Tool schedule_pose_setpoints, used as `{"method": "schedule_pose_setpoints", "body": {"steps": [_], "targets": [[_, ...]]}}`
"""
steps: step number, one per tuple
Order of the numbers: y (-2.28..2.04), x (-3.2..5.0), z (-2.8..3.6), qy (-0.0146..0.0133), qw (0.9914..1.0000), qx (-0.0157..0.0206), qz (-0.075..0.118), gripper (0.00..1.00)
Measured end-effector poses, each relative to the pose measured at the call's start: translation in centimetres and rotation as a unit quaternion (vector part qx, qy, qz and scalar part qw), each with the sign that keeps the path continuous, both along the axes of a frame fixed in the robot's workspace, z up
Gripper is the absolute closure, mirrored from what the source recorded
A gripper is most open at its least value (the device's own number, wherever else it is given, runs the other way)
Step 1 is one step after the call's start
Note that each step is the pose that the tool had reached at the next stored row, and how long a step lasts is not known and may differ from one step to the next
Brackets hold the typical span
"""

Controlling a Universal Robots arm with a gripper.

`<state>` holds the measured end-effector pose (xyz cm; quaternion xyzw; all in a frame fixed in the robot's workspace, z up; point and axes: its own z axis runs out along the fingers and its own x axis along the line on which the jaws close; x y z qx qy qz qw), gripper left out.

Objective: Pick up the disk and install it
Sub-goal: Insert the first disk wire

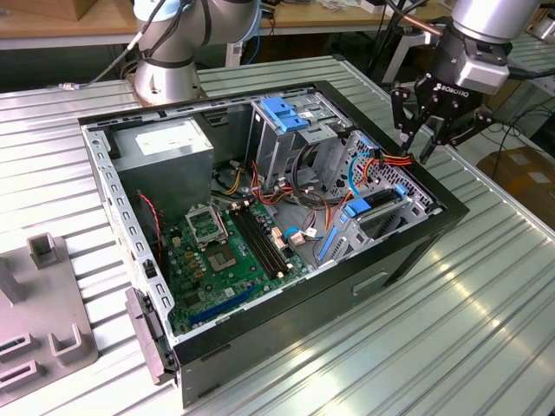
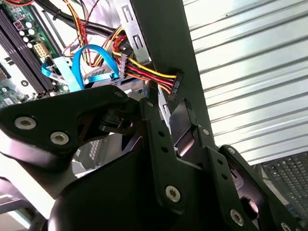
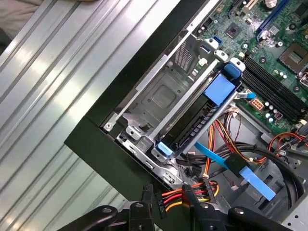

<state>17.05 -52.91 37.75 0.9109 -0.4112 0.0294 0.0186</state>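
my jaws stand apart and grasp nothing. my gripper (image 1: pixel 422 147) hangs over the far rim of the computer case (image 1: pixel 451 217), at the exterior view's right. just under my fingers (image 3: pixel 191 204) lies a bundle of red, yellow and orange wires (image 3: pixel 185 195) ending in a black plug (image 2: pixel 175 84); i cannot tell whether i touch it.

the disk (image 3: pixel 199 118) is not in my hold. it sits on edge in the metal cage (image 3: pixel 163 96) inside the case, dark body between bright blue ends, and to my judgement it is already seated. in the exterior view the disk (image 1: pixel 379 201) lies at about 7 o'clock from my jaws, near, and its long axis runs roughly from 2 to 8 o'clock, along the case wall. another arm stands beyond the case, at the view's top left.

there is white lettering on my gripper's body, which i leave unread. i make out no label on the disk's edge.
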Motion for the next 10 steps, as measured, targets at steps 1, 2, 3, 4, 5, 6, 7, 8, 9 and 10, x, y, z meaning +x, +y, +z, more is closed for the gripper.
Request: {"method": "schedule_pose_setpoints", "body": {"steps": [1, 2, 3, 4, 5, 6, 7, 8, 9, 10], "targets": [[0.00, 0.06, -0.05, 0.0000, 0.99999, 0.0000, 0.004, 0.62], [0.00, 0.08, -0.16, 0.0000, 0.99979, -0.0001, 0.021, 0.62], [0.00, 0.09, -0.24, 0.0000, 0.99945, 0.0000, 0.033, 0.62], [0.00, 0.10, -0.30, 0.0000, 0.99909, 0.0000, 0.043, 0.62], [0.00, 0.12, -0.42, 0.0000, 0.99842, 0.0000, 0.056, 0.62], [0.00, 0.15, -0.52, 0.0000, 0.99776, 0.0000, 0.067, 0.62], [0.01, 0.31, -0.68, 0.0000, 0.99672, -0.0001, 0.081, 0.62], [0.03, 0.39, -0.72, 0.0000, 0.99643, -0.0001, 0.084, 0.62], [0.05, 0.50, -0.78, 0.0000, 0.99616, 0.0000, 0.088, 0.62], [0.11, 0.63, -0.86, 0.0000, 0.99576, 0.0000, 0.092, 0.62]]}}
